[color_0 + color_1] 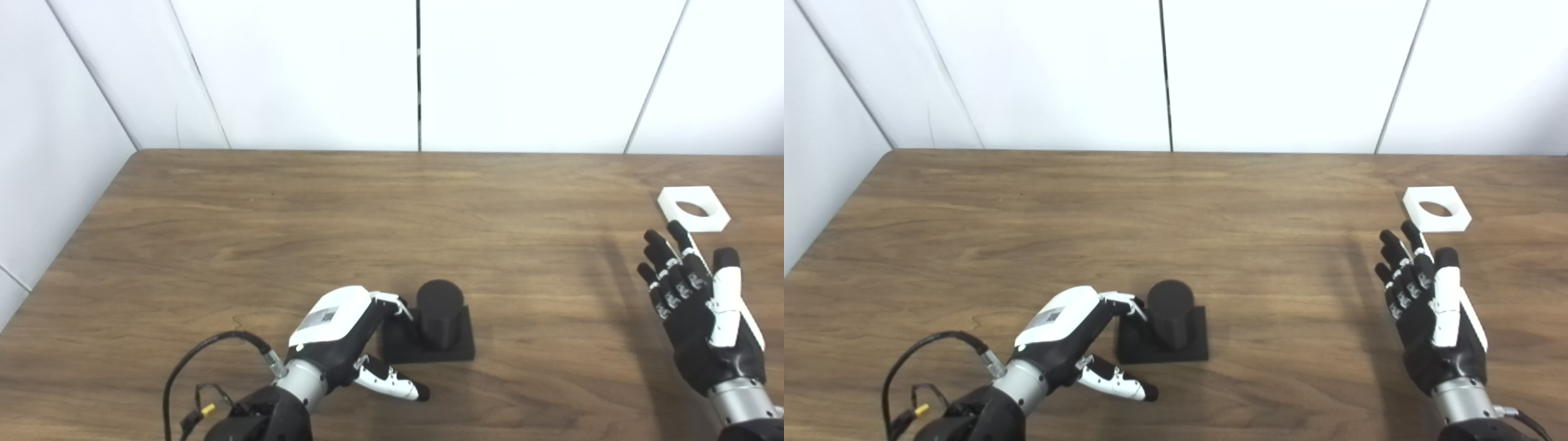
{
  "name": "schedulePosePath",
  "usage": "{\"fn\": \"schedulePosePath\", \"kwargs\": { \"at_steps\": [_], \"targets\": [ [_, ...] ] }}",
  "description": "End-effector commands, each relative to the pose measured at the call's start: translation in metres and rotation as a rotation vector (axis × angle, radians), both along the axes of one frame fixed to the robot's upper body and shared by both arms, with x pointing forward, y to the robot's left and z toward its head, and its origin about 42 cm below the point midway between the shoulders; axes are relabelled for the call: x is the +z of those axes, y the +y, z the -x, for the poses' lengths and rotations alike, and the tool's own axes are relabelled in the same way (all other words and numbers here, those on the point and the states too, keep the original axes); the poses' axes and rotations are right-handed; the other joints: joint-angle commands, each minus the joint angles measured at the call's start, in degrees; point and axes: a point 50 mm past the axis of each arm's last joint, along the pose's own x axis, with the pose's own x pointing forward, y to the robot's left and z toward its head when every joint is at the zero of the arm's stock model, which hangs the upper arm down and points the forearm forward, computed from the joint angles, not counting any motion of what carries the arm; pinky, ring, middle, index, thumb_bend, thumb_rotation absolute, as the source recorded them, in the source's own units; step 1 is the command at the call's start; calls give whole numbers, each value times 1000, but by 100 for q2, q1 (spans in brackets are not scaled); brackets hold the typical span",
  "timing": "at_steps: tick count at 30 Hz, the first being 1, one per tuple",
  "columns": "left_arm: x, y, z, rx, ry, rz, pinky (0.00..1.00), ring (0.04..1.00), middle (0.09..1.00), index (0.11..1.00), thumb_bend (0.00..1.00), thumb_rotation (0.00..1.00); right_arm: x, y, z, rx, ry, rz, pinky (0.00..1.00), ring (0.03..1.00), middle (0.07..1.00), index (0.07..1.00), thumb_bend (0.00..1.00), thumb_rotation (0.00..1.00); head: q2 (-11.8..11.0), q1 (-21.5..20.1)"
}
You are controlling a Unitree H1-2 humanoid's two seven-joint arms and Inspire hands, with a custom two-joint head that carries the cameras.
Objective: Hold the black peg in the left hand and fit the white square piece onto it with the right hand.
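Your left hand (343,334) sits low on the wooden table (306,208), fingers curled toward the black peg (439,313) and thumb stretched out along the near side of its square base. From these views you cannot tell whether the fingertips press the peg or only reach its left side, so I would not count it as gripped. The peg stands upright on its flat base near the front edge, slightly left of centre.

Your right hand (1427,306) is spread, palm up and empty, hovering over the right side of the table. The white square piece (1436,209) lies flat just beyond its fingertips, round hole facing up, close to the right edge and well apart from the peg.

Watch for these risks:

- If the left hand closes from one side only, it may push the base across the wood or tip the peg instead of securing it (the thumb looks too far off to oppose the fingers).
- The white piece is thin and lies flush on the table, so fingers arriving flat could nudge it toward the edge rather than get under it.
- Gripping the piece across its hole would block the peg at fitting time.
- A loose hold on the peg would let it tilt, and the hole could jam.
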Motion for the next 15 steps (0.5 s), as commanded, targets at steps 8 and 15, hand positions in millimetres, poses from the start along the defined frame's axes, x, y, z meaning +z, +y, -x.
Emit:
{"fn": "schedulePosePath", "kwargs": {
  "at_steps": [8,15],
  "targets": [
    [45,0,6,-28,-144,11,861,921,889,827,1000,261,13,3,-6,7,-63,-3,1000,1000,937,1000,574,1000,9,41],
    [49,3,3,5,-175,10,860,919,887,828,1000,244,11,3,-5,13,-68,-10,1000,1000,941,1000,567,1000,14,43]
  ]
}}
